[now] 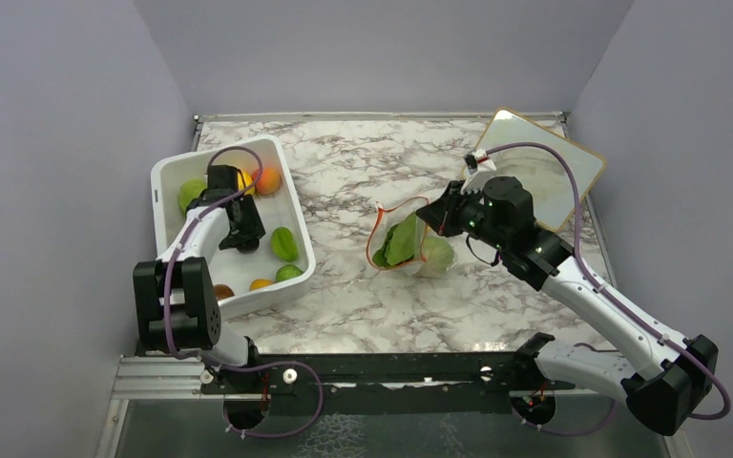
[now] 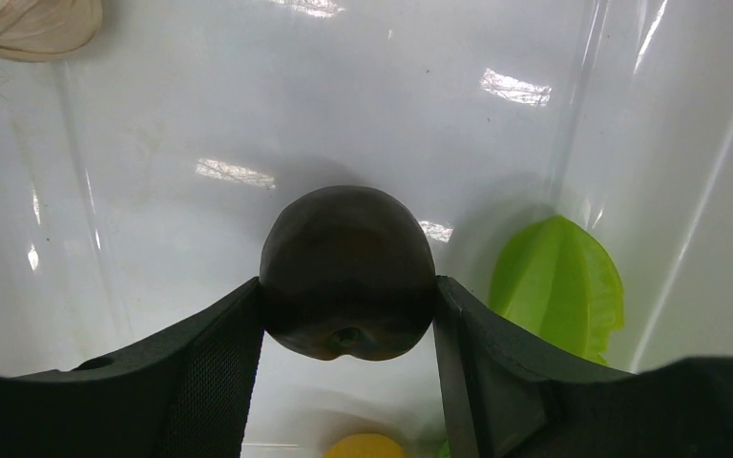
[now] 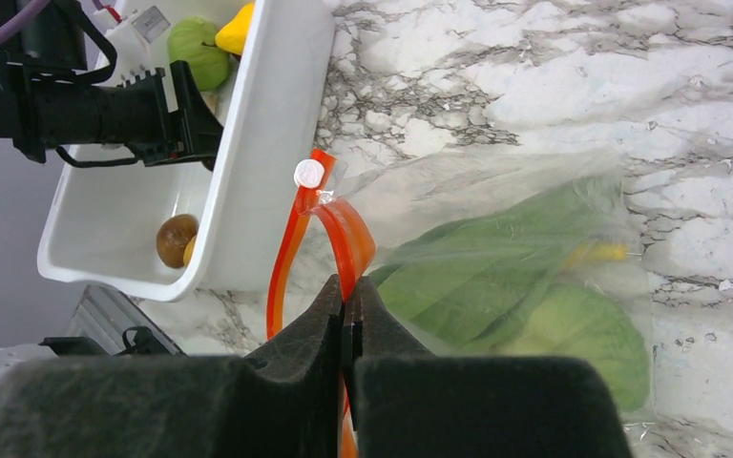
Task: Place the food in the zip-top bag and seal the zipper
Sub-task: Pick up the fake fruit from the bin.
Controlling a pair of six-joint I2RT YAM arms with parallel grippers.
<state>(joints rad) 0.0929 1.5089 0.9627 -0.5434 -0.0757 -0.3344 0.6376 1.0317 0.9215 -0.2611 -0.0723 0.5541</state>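
My left gripper [image 1: 244,239] is inside the white tub [image 1: 291,176], shut on a dark brown round toy food [image 2: 347,273] held between its fingers. Green [image 1: 283,243], yellow and orange [image 1: 267,181] foods lie in the tub; a green ridged one [image 2: 558,286] shows in the left wrist view. The clear zip-top bag [image 1: 410,243] lies mid-table with green foods [image 3: 496,277] inside. My right gripper [image 3: 348,298] is shut on the bag's red-orange zipper [image 3: 344,234] and holds the mouth open [image 1: 396,205].
A wooden-edged board [image 1: 544,167] lies at the back right behind my right arm. A brown food [image 3: 177,239] sits in the tub's near corner. The tub stands left of the bag on the marble table [image 1: 363,162].
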